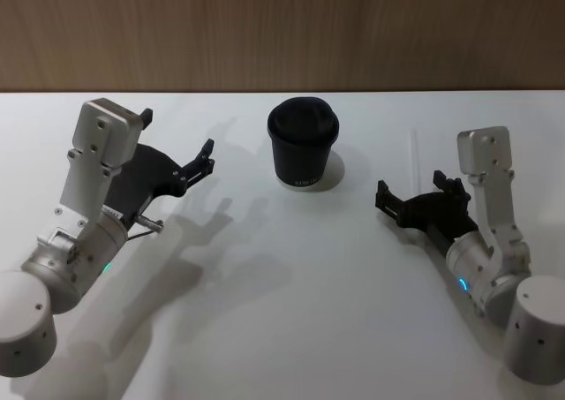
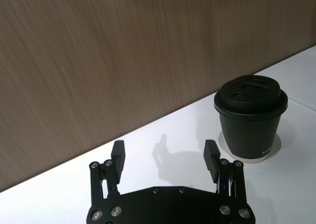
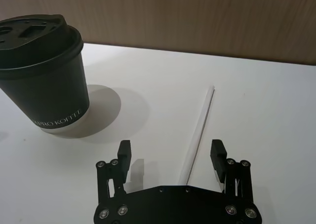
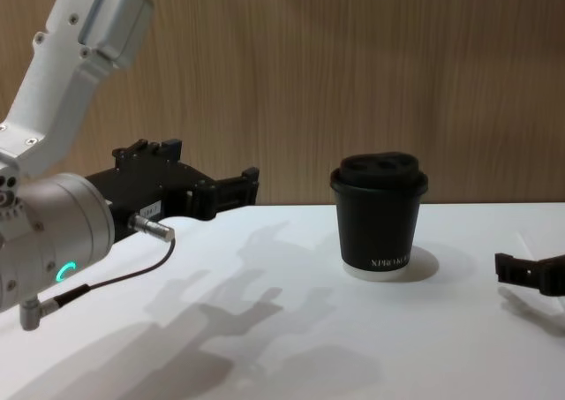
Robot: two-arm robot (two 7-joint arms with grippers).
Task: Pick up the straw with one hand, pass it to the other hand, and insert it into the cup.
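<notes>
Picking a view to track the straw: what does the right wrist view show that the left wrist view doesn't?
Right wrist: the straw lying flat on the table, its near end between the fingers of the open right gripper. Left wrist: the open left gripper. Both: the lidded cup upright on the table, wood wall behind.

Cup matt black paper, lid matt plastic; straw smooth whitish plastic; table smooth white; wall wood-grain.
</notes>
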